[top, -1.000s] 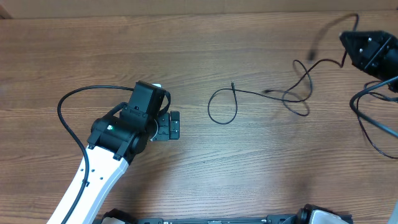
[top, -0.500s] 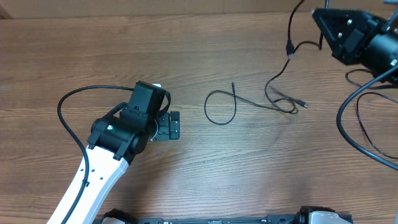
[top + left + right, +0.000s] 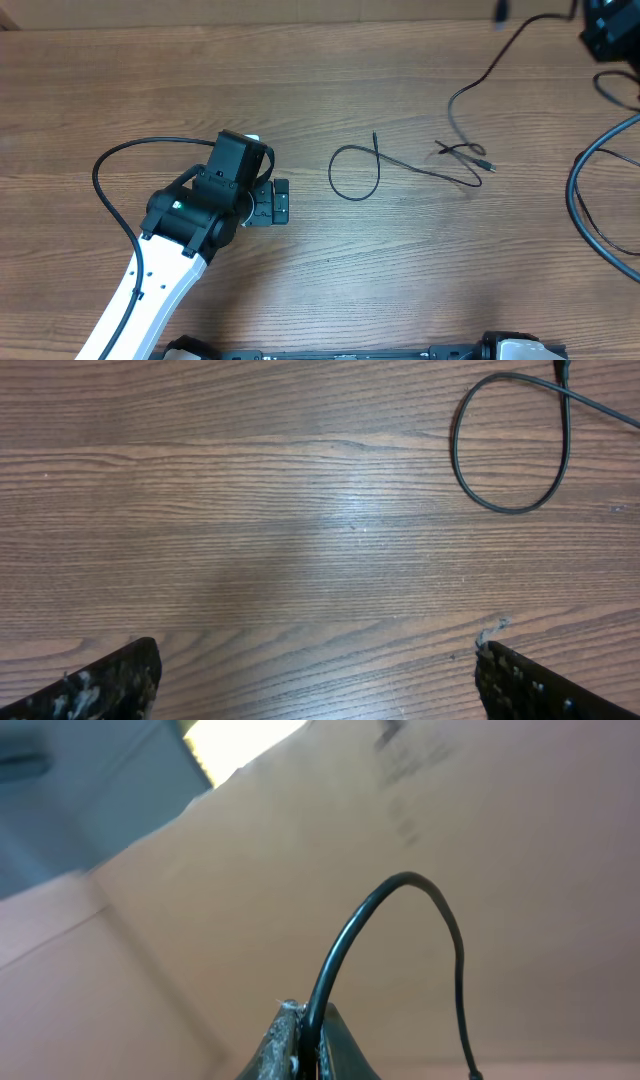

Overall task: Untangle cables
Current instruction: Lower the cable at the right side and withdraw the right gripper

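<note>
cable (image 3: pixel 404 877) has swung upward; only right wrist view shows jaws pinching it.

Brown wood-grain tabletop (image 3: pixel 400 290), grain running left-right, w/ soft sheen near mid in left wrist view. Paler tan strip (image 3: pixel 250 12) along far edge, overhead. Right wrist view: blurred tan cardboard-like panel (image 3: pixel 520 850); bright light patch (image 3: pixel 240 738) at top, grey-blue area (image 3: pixel 50 800) upper left.

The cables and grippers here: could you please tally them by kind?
Thin cables: 3 (looped cable on the table; held cable in the right gripper; another cable on the table at the right edge)
Grippers: 2 (left gripper open; right gripper shut)
Total: 5
</note>
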Controlling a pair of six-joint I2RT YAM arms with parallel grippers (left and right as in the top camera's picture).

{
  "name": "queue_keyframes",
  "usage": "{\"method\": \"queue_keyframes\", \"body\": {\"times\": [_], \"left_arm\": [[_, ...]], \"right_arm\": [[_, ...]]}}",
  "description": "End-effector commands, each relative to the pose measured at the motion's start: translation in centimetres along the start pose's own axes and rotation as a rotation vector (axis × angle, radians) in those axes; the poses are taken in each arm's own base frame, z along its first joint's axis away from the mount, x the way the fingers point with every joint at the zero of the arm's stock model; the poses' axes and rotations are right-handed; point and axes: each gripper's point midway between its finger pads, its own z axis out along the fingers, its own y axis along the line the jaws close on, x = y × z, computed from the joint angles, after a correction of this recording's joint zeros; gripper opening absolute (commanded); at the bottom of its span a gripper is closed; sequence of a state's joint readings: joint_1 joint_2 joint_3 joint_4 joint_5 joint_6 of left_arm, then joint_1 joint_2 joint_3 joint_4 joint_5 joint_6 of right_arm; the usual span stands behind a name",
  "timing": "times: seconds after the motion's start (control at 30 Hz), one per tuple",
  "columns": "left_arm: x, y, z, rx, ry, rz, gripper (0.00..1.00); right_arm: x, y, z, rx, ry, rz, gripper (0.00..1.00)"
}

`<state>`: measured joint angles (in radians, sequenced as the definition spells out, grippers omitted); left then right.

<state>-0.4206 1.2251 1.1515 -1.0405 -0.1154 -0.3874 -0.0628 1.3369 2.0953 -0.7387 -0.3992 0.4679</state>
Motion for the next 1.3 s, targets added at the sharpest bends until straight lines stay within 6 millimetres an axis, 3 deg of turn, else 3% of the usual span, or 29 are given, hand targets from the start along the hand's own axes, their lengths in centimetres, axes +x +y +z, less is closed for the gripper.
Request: {"method": "queue_keyframes", "body": {"times": [0.0,0.13,0.33,0.5,0.6,0.77,0.97,1.13,1.27], "left_arm": [[-0.2,0.1,-0.1,0.004,-0.006,-0.016,1.0],[-0.2,0.1,-0.1,0.004,-0.005,-0.016,0.99],[-0.2,0.1,-0.1,0.004,-0.005,-0.016,1.0],[-0.2,0.1,-0.1,0.004,-0.005,-0.016,1.0],[-0.2,0.1,-0.1,0.004,-0.006,-0.016,1.0],[-0.2,0.1,-0.1,0.004,-0.005,-0.016,1.0],[-0.2,0.1,-0.1,0.004,-0.005,-0.016,1.0],[-0.2,0.1,-0.1,0.004,-0.006,-0.016,1.0],[-0.2,0.1,-0.1,0.004,-0.005,-0.016,1.0]], "right_arm": [[-3.7,-2.1,-1.0,0.175,-0.172,-0.11,0.04],[-5.1,-3.1,-1.1,0.262,-0.216,-0.329,0.04],[-7.4,-9.0,-1.6,0.617,-0.29,-0.456,0.04],[-7.1,-13.0,0.7,0.724,-0.274,-0.46,0.04],[-6.3,-17.3,3.1,0.786,-0.238,-0.458,0.04],[-5.1,-24.9,4.4,0.907,-0.169,-0.441,0.04],[-6.2,-33.3,2.6,1.051,-0.186,-0.428,0.04],[-8.9,-35.5,-0.7,1.113,-0.283,-0.403,0.04],[-9.0,-36.6,-1.7,1.122,-0.27,-0.397,0.04]]}}
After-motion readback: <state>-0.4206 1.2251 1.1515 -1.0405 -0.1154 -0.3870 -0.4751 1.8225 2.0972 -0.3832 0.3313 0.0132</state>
